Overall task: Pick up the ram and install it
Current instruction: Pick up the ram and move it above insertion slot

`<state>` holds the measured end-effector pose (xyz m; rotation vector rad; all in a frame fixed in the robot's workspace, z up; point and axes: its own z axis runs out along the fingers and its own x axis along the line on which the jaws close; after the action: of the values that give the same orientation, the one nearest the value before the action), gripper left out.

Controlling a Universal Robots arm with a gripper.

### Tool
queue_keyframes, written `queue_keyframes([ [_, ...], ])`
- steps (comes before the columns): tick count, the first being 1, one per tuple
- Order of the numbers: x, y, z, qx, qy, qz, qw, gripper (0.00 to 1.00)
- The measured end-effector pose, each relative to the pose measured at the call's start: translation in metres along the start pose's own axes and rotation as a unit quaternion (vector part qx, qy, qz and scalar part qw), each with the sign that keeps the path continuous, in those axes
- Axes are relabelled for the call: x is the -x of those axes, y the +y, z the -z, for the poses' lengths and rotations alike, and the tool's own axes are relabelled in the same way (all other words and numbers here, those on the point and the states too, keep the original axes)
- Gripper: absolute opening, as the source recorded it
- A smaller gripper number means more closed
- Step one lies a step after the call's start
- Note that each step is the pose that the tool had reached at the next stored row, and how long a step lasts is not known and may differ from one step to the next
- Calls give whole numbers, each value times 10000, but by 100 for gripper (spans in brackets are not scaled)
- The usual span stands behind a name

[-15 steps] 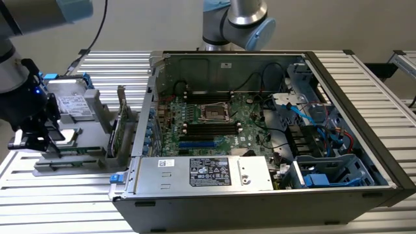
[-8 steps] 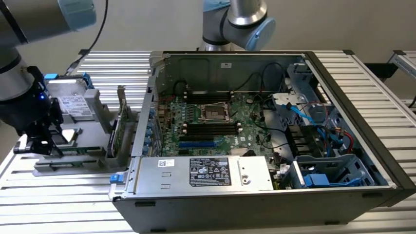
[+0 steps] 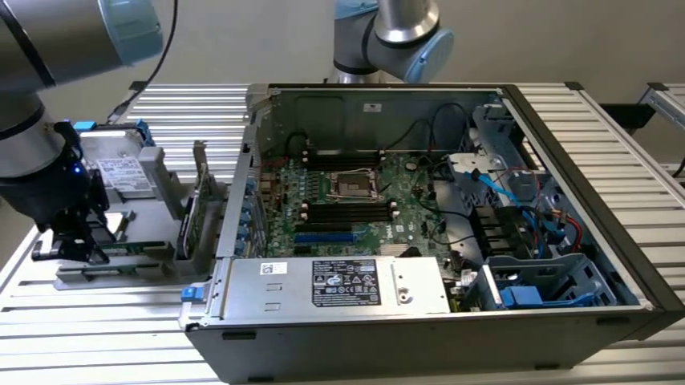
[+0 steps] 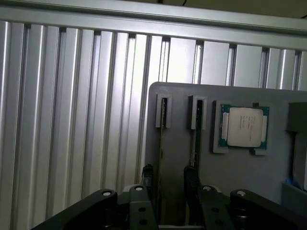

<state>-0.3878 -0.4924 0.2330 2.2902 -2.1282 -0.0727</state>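
I have the hand (image 3: 73, 241) down low over the grey tray (image 3: 112, 279), which sits near the desk's (image 3: 86, 329) edge on the exterior view's left. The hand is spread and grips nothing. In the wrist view its two dark fingers (image 4: 190, 175) stand apart above the tray's narrow holding slots.

The ram (image 3: 137, 246) lies in the tray as a thin green strip. It runs lengthwise from just beside the hand toward the computer case (image 3: 610, 200). The hand is at the end of the ram farthest from the case. I cannot tell whether a finger touches the stick or only hangs next to it.

A taller green card (image 3: 188, 218) stands upright in the same tray, between the ram and the case wall. In the wrist view a square processor chip (image 4: 242, 127) rests in its own pocket of the tray, beside the slots.

The case lies open on its side across the middle of the desk and reaches toward the edge on the exterior view's right. Inside it I see the motherboard (image 3: 402, 200), and its long black slots (image 3: 342, 213) have no stick in them. A silver power supply (image 3: 332, 282) sits along the near side of the case.
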Motion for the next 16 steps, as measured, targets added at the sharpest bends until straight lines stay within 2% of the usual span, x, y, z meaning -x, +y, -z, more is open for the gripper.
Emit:
queue_keyframes([
  [6,-3,-6,-109,2,1,37,10000,39],
  [12,-12,-11,-217,35,3,120,9999,39],
  [16,-22,-15,-290,45,5,189,9998,39],
])
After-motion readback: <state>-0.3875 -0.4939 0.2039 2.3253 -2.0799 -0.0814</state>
